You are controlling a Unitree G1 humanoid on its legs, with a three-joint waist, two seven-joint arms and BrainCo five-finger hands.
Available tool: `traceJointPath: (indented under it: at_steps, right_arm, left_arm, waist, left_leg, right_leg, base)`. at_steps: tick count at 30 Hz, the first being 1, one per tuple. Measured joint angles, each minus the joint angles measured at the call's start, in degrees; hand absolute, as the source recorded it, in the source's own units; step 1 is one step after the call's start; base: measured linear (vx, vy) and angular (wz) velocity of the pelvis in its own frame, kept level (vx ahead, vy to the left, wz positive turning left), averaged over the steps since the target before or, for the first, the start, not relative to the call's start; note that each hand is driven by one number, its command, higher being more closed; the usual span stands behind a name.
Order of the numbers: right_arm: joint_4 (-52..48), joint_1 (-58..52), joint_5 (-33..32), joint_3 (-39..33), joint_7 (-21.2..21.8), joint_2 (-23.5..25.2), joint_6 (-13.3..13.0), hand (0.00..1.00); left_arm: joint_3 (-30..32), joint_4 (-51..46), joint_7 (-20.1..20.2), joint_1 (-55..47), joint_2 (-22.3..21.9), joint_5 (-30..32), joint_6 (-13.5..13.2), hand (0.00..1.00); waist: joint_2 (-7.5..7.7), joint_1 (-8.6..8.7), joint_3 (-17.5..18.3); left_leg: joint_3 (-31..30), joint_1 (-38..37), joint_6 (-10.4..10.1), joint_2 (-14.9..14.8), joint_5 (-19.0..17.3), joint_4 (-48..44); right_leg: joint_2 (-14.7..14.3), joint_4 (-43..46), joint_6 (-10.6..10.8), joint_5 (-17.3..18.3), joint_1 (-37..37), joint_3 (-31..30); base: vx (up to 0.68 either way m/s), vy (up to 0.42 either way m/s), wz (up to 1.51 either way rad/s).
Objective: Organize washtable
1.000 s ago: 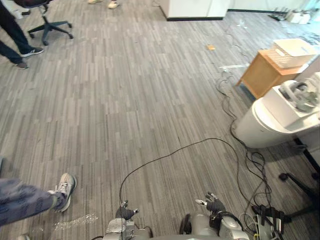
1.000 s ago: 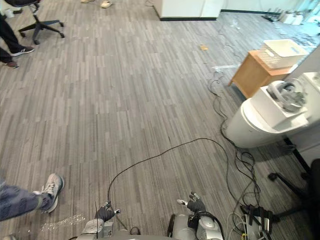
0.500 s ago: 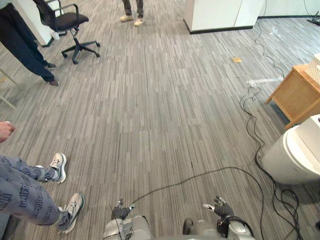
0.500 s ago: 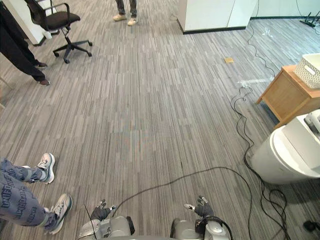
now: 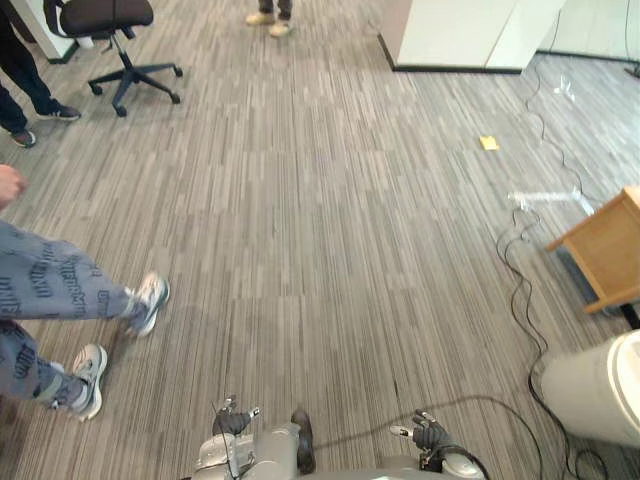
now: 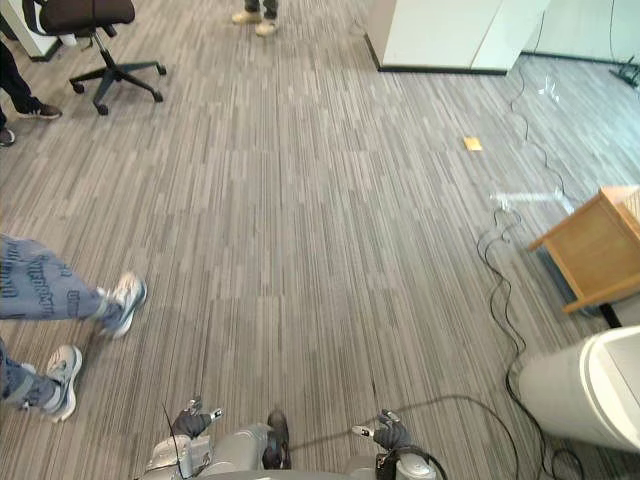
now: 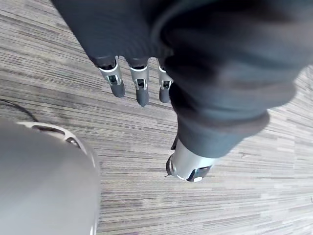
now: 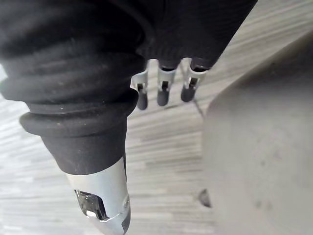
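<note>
My left hand (image 5: 232, 420) and right hand (image 5: 428, 435) hang low at the bottom of the head views, over bare striped carpet. In the left wrist view the left hand's fingers (image 7: 139, 85) are straight and hold nothing. The right hand's fingers (image 8: 164, 90) are also straight and empty. A white rounded unit (image 5: 598, 392) stands at the right edge, well away from both hands. Beside it, farther back, is the corner of a low wooden table (image 5: 606, 252).
A person in patterned jeans and white sneakers (image 5: 70, 295) steps at the left. An office chair (image 5: 112, 22) and other people's feet (image 5: 266, 17) are at the back, with a white cabinet (image 5: 470, 30) at back right. Cables (image 5: 522, 290) trail on the floor at right.
The camera has swung left, so the white unit and wooden table slid toward the right edge. The person in jeans has stepped with one foot forward. Both hands keep the same pose.
</note>
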State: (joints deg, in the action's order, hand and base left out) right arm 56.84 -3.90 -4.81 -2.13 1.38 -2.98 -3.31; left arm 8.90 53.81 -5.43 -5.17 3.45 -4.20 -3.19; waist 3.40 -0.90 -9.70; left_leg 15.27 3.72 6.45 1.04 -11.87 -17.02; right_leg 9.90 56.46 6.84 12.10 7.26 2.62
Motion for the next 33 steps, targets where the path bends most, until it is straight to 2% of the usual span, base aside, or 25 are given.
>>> traceJointPath:
  at_steps: [2, 4, 6, 7, 8, 9, 10, 11, 12, 13, 15, 17, 18, 20, 21, 23, 24, 25, 26, 28, 29, 30, 31, 32, 33]
  right_arm:
    - [-1.72, -0.24, -0.31, -0.17, 0.07, -0.38, -0.5, 0.0]
    - [-2.56, 0.64, -0.43, -0.35, 0.16, -0.28, -0.85, 0.0]
    - [-2.86, 1.27, -1.15, -0.48, 0.22, -0.26, -0.82, 0.0]
    - [-2.92, 1.24, -1.33, -1.4, 0.18, 0.0, -0.71, 0.0]
    - [-2.79, 1.19, -1.35, -2.09, 0.12, 0.28, -0.64, 0.0]
    - [-2.6, 1.15, -1.34, -2.36, 0.1, 0.45, -0.54, 0.0]
    - [-2.64, 0.96, -1.27, -2.57, 0.07, 0.39, -0.19, 0.0]
    - [-3.41, 0.92, -1.22, -2.28, 0.18, -0.34, -0.11, 0.0]
    - [-4.01, 0.77, -1.08, -2.16, 0.14, -1.06, -0.01, 0.0]
    - [-4.91, 0.72, -1.05, -2.01, 0.01, -2.17, 0.19, 0.0]
    - [-5.23, 0.73, -1.28, -2.34, -0.1, -2.26, 0.76, 0.0]
    - [-4.88, 0.38, -1.69, -2.36, -0.13, -1.11, 1.28, 0.0]
    - [-3.96, 0.43, -1.9, -2.37, -0.12, -0.45, 1.28, 0.0]
    - [-2.33, 1.51, -1.88, -2.63, -0.15, 0.1, 1.35, 0.0]
    - [-0.88, 2.27, -1.83, -2.73, -0.15, 0.27, 1.33, 0.0]
    - [-0.1, 2.43, -1.69, -2.56, -0.18, 0.19, 1.32, 0.0]
    - [0.51, 2.34, -1.6, -2.52, -0.19, 0.31, 1.31, 0.0]
    - [1.01, 2.18, -1.53, -2.55, -0.2, 0.74, 1.38, 0.0]
    - [0.98, 1.78, -1.49, -2.57, -0.1, 1.75, 1.25, 0.0]
    - [1.2, 1.29, -1.38, -2.93, 0.02, 2.63, 1.0, 0.0]
    - [1.41, 1.28, -1.33, -3.66, 0.02, 2.84, 1.03, 0.0]
    - [1.41, 1.31, -1.31, -3.75, 0.02, 2.8, 1.07, 0.0]
    - [1.41, 1.34, -1.27, -3.72, 0.07, 2.56, 0.97, 0.0]
    - [1.15, 1.34, -1.19, -3.72, 0.1, 2.25, 0.95, 0.0]
    - [0.91, 1.33, -1.15, -3.71, 0.13, 1.98, 0.95, 0.0]
  left_arm:
    - [-1.28, 0.91, -0.01, 0.13, -0.02, 0.15, 0.12, 0.0]
    - [-2.44, 1.74, 0.05, 0.59, -0.25, 0.42, 0.13, 0.0]
    - [-2.88, 2.36, 0.06, 1.35, -0.37, 0.53, 0.15, 0.0]
    - [-3.11, 2.52, 0.07, 1.01, -0.38, 0.68, 0.16, 0.0]
    - [-2.94, 2.5, 0.09, 0.16, -0.4, 1.01, 0.12, 0.0]
    - [-2.49, 2.26, 0.15, -0.2, -0.4, 1.23, 0.07, 0.0]
    - [-0.43, 1.38, 0.15, -0.89, -1.1, 1.87, 0.11, 0.0]
    - [0.82, 0.67, 0.09, -1.0, -2.4, 2.27, 0.14, 0.0]
    - [1.54, -0.05, 0.11, -1.6, -3.32, 2.24, 0.07, 0.0]
    - [3.91, -1.63, 0.1, -2.74, -5.16, 2.08, 0.05, 0.0]
    - [4.4, -2.68, 0.23, -2.2, -5.94, 2.12, 0.08, 0.0]
    - [4.04, -3.61, 0.44, -2.32, -4.74, 2.17, -0.23, 0.0]
    - [4.03, -4.1, 0.41, -2.18, -4.16, 2.11, -0.88, 0.0]
    - [3.45, -4.75, 0.44, -1.84, -3.79, 2.09, -1.52, 0.0]
    - [2.73, -4.8, 0.45, -1.52, -3.78, 2.01, -1.94, 0.0]
    - [2.2, -4.85, 0.49, -1.08, -4.41, 1.7, -2.15, 0.0]
    - [2.05, -4.86, 0.54, -0.85, -4.41, 0.85, -2.3, 0.0]
    - [2.05, -4.87, 0.5, -0.82, -4.03, 0.44, -2.34, 0.0]
    - [1.92, -4.57, 0.48, -0.88, -3.24, 0.4, -2.1, 0.0]
    - [1.91, -4.39, 0.54, -0.74, -2.37, 0.35, -2.03, 0.0]
    - [1.23, -3.1, 0.53, -0.03, -1.16, 0.35, -1.69, 0.0]
    - [0.55, -2.22, 0.52, 0.32, -0.51, 0.33, -1.5, 0.0]
    - [-0.44, -0.9, 0.52, 0.81, 0.39, 0.34, -0.86, 0.0]
    - [-0.55, -0.09, 0.46, 0.99, 0.5, 0.37, -0.26, 0.0]
    - [-0.66, 0.15, 0.42, 0.83, 0.43, 0.39, 0.03, 0.0]
  waist:
    - [-0.96, 0.91, -0.48]
    - [-1.16, 2.41, -0.64]
    - [-1.3, 3.17, -0.83]
    - [-1.38, 3.27, -0.9]
    - [-1.3, 3.19, -0.86]
    - [-1.13, 3.22, -0.76]
    - [-1.35, 3.54, -0.86]
    - [-2.9, 3.23, -0.79]
    - [-4.69, 3.09, -0.77]
    - [-7.11, 2.41, -1.13]
    - [-7.87, 1.44, -1.77]
    - [-5.75, 1.27, -2.22]
    - [-4.76, 0.34, -1.98]
    - [-3.92, -0.44, -2.1]
    - [-4.19, -1.04, -2.15]
    - [-5.49, -2.38, -1.62]
    - [-5.49, -3.23, -1.48]
    - [-4.1, -3.43, -0.77]
    - [-2.59, -2.82, 0.71]
    - [-0.58, -2.88, 1.44]
    - [0.74, -2.48, 1.41]
    - [1.12, -1.99, 1.36]
    - [1.49, -0.93, 1.0]
    - [1.07, -0.47, 0.46]
    - [0.76, -0.33, 0.23]
  left_leg:
    - [-1.16, -7.36, -0.12, 0.01, -0.52, 5.28]
    - [-3.28, -11.05, -0.57, 0.0, -0.98, 8.61]
    - [-5.65, -14.48, -2.39, 0.18, -2.03, 11.13]
    - [-6.77, -17.11, -4.47, 0.25, -3.29, 12.15]
    - [-7.93, -19.66, -6.72, 0.26, -4.92, 11.32]
    - [-8.68, -20.16, -7.31, 0.28, -5.83, 9.13]
    - [-9.76, -18.01, -8.8, -0.33, -7.05, -2.32]
    - [-9.16, -14.27, -10.23, -2.76, -6.02, -13.71]
    - [-8.2, -10.77, -11.41, -5.27, -3.27, -22.07]
    - [-6.06, -4.84, -11.41, -10.7, 4.36, -35.58]
    - [-2.02, 0.77, -10.71, -15.71, 1.49, -44.98]
    - [1.19, 5.15, -10.16, -16.0, -1.4, -42.66]
    - [3.23, 8.23, -8.87, -15.45, -2.72, -37.27]
    - [3.64, 12.2, -9.31, -11.76, -2.29, -21.48]
    - [2.49, 14.08, -11.04, -8.9, 1.24, -4.07]
    - [1.16, 17.15, -12.37, -9.16, 3.85, 4.54]
    - [0.26, 18.34, -10.72, -9.37, 6.96, 5.56]
    - [0.38, 18.19, -8.77, -8.54, 11.38, 3.67]
    - [0.34, 18.51, -5.97, -6.77, 13.19, 2.16]
    - [0.15, 17.84, -1.37, -3.9, 13.22, -0.18]
    - [0.07, 15.83, -0.8, -2.5, 9.59, -1.84]
    - [-0.1, 14.51, -0.38, -1.84, 7.81, -2.56]
    - [-1.01, 11.21, 0.16, -0.38, 4.6, -3.58]
    - [-1.6, 6.22, 0.59, 0.63, 2.12, -2.7]
    - [-1.78, 3.37, 0.89, 0.91, 1.11, -1.54]
  right_leg:
    - [-2.14, -2.13, -4.04, 4.3, 6.68, 5.35]
    - [-3.7, -12.73, -4.29, 4.83, 12.54, 10.29]
    - [-4.97, -28.86, -4.41, -0.14, 15.49, 12.15]
    - [-6.19, -38.4, -4.34, -4.71, 15.56, 11.37]
    - [-6.49, -39.72, -5.96, -6.78, 15.52, 10.55]
    - [-6.55, -39.02, -7.26, -7.45, 14.96, 10.58]
    - [-6.13, -37.07, -11.67, -15.07, 12.48, 9.63]
    - [-6.77, -35.25, -10.38, -13.35, 10.7, 11.04]
    - [-7.85, -35.76, -10.62, -11.76, 8.91, 11.4]
    - [-10.13, -37.54, -11.51, -9.53, 5.52, 11.35]
    - [-12.02, -40.29, -12.42, -6.66, -0.52, 10.53]
    - [-11.5, -44.36, -11.87, -5.25, -7.38, 9.23]
    - [-10.9, -47.27, -11.29, -5.0, -10.95, 8.03]
    - [-9.62, -51.4, -10.47, -4.64, -15.39, 6.49]
    - [-8.62, -54.24, -9.13, -3.79, -18.29, 4.91]
    - [-8.99, -56.65, -7.58, -2.46, -20.4, 3.23]
    - [-8.47, -57.21, -6.74, -0.3, -22.96, 1.88]
    - [-6.77, -56.81, -6.95, 1.49, -24.14, 1.14]
    - [-5.06, -53.94, -7.3, 1.98, -23.26, 0.23]
    - [-2.53, -42.77, -6.92, 1.99, -19.3, -1.18]
    - [-0.81, -29.88, -2.83, 0.1, -14.99, -2.35]
    - [-0.38, -21.93, 1.31, -2.48, -12.38, -3.81]
    - [-0.26, -8.35, 6.62, -5.86, -7.93, -5.84]
    - [0.3, 0.42, 4.44, -4.68, -4.44, -4.97]
    - [0.37, 2.77, 2.4, -3.54, -2.73, -3.64]
  base:
    - [0.53, 0.184, 0.17]
    - [0.51, 0.082, 0.65]
    - [0.63, 0.031, 0.78]
    - [0.62, -0.019, 0.82]
    - [0.66, -0.043, 0.89]
    - [0.75, -0.121, 1.21]
    - [0.89, -0.177, 1.08]
    - [0.89, -0.181, 0.95]
    - [0.72, -0.105, 0.25]
    - [0.58, -0.046, -0.1]
    - [0.68, -0.053, -0.26]
    - [0.64, -0.069, -0.23]
    - [0.61, -0.026, -0.43]
    - [0.71, 0.062, -0.52]
    - [0.69, 0.188, -0.63]
    - [0.47, 0.198, -0.67]
    - [0.51, 0.303, -0.55]
    - [0.78, 0.418, -0.45]
    - [0.68, 0.349, -0.27]
    - [0.82, 0.417, -0.09]
    - [0.68, 0.349, 0.19]
    - [0.65, 0.295, 0.52]
    - [0.63, 0.267, 0.5]
    - [0.75, 0.309, 0.38]
    - [0.6, 0.22, 0.07]
